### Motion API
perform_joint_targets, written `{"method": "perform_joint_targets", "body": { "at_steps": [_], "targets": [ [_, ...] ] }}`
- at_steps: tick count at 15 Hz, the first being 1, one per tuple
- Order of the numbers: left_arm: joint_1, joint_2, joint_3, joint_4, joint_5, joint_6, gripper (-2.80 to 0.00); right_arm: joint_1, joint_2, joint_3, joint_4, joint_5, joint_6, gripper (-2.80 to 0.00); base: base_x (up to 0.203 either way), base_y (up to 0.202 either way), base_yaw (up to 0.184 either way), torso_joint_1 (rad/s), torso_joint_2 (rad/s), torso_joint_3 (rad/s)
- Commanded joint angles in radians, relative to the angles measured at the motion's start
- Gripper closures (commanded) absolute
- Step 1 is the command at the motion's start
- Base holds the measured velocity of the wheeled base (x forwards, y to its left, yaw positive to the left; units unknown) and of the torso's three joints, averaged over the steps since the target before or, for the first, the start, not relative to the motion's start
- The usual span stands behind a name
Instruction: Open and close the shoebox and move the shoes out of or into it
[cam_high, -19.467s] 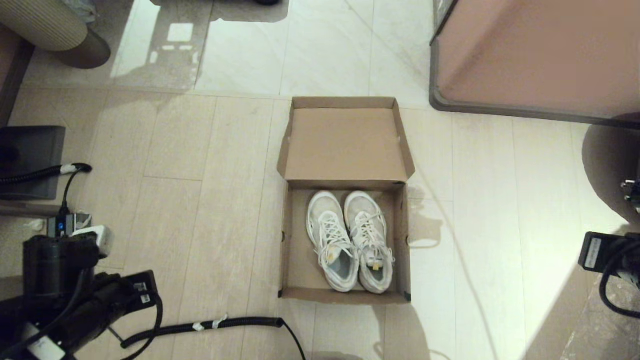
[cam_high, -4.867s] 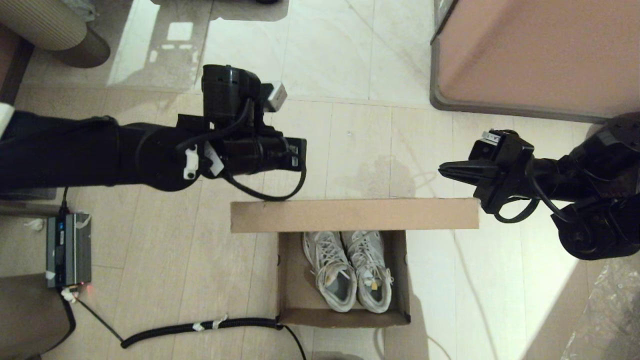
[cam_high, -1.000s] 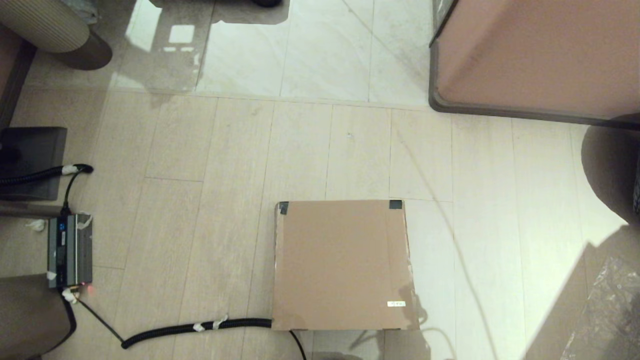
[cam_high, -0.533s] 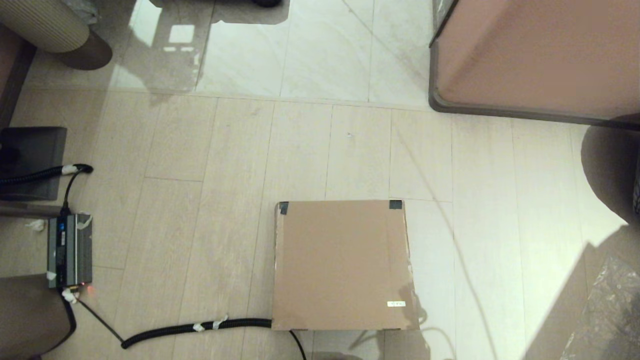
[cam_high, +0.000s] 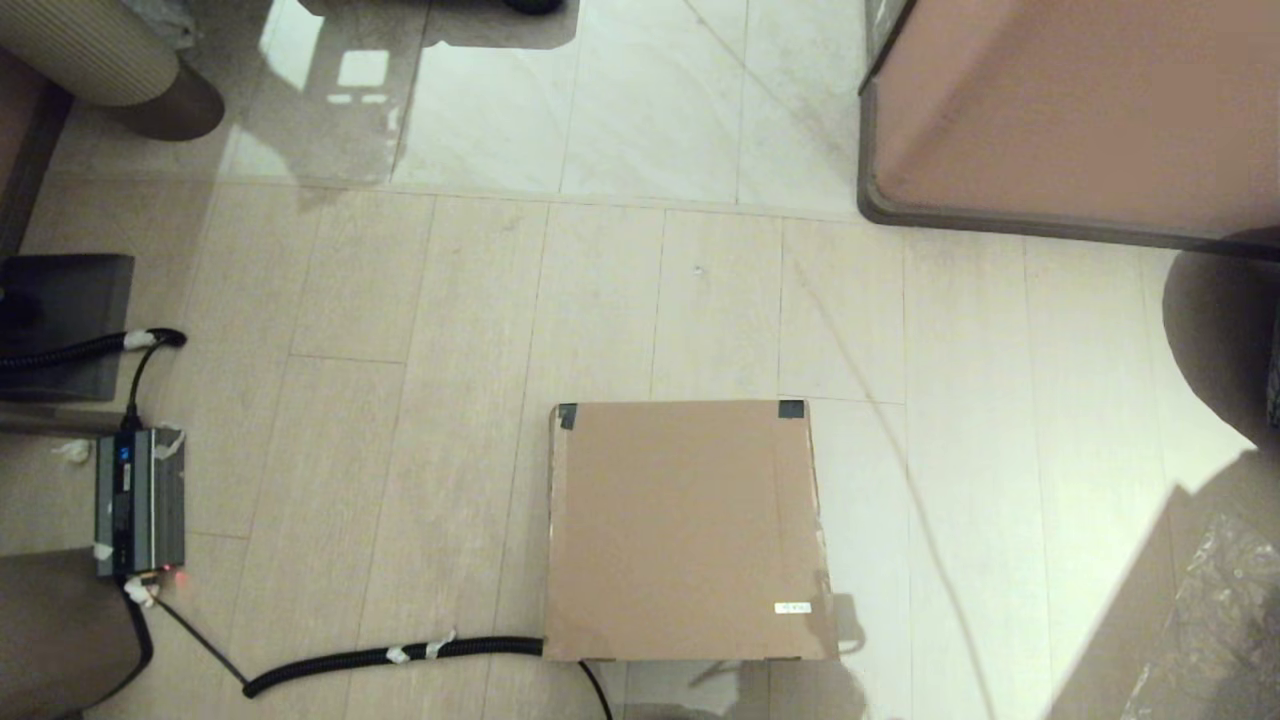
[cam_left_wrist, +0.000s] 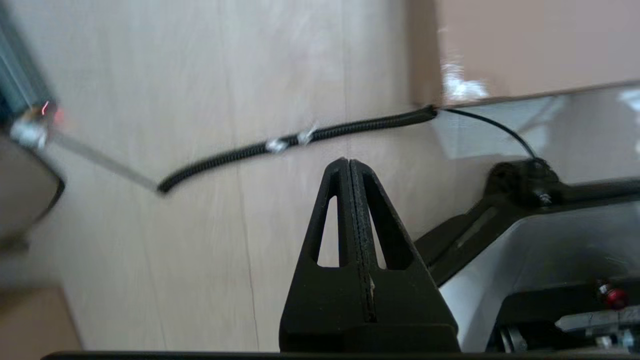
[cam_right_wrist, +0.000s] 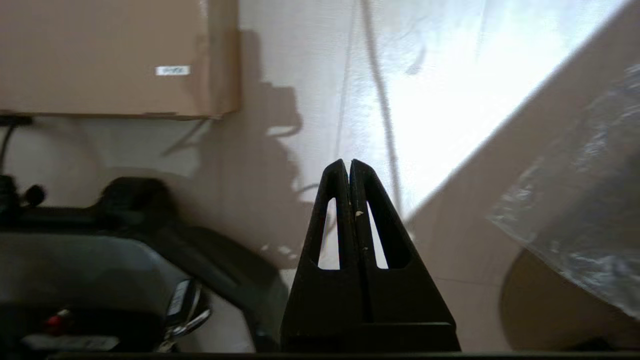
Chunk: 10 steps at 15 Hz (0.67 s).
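The brown cardboard shoebox (cam_high: 685, 530) lies on the floor with its lid down flat, dark tape on its two far corners and a small white label near its near right corner. The shoes are hidden. Neither arm shows in the head view. My left gripper (cam_left_wrist: 348, 161) is shut on nothing, hanging above bare floor short of the shoebox's near left corner (cam_left_wrist: 525, 45). My right gripper (cam_right_wrist: 348, 162) is also shut and empty, above the floor off the shoebox's near right corner (cam_right_wrist: 115, 55).
A black corrugated cable (cam_high: 390, 655) runs along the floor to the shoebox's near left corner. A small grey device (cam_high: 140, 500) sits at the left, a large pinkish-brown cabinet (cam_high: 1070, 110) at the far right, crinkled plastic (cam_high: 1215, 620) at the near right.
Over the last second the shoebox has not moved. Earlier the lid stood open with the shoes showing inside and both arms showed to its sides; now the lid is down and the arms are withdrawn.
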<state>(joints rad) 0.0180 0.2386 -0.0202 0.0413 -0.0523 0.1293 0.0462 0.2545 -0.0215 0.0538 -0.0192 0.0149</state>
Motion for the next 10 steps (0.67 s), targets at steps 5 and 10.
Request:
{"method": "perform_joint_targets", "body": {
  "at_steps": [5, 10],
  "targets": [
    [-0.026, -0.241, 0.016, -0.028, 0.042, -0.034, 0.00, -0.034, -0.254, 0.013, -0.030, 0.010, -0.026, 0.00, 0.000, 0.000, 0.000, 0.000, 0.00, 0.000],
    [-0.026, -0.240, 0.017, -0.040, 0.052, -0.120, 0.00, -0.034, -0.253, 0.021, -0.058, 0.011, -0.035, 0.00, 0.000, 0.000, 0.000, 0.000, 0.00, 0.000]
  ]
}}
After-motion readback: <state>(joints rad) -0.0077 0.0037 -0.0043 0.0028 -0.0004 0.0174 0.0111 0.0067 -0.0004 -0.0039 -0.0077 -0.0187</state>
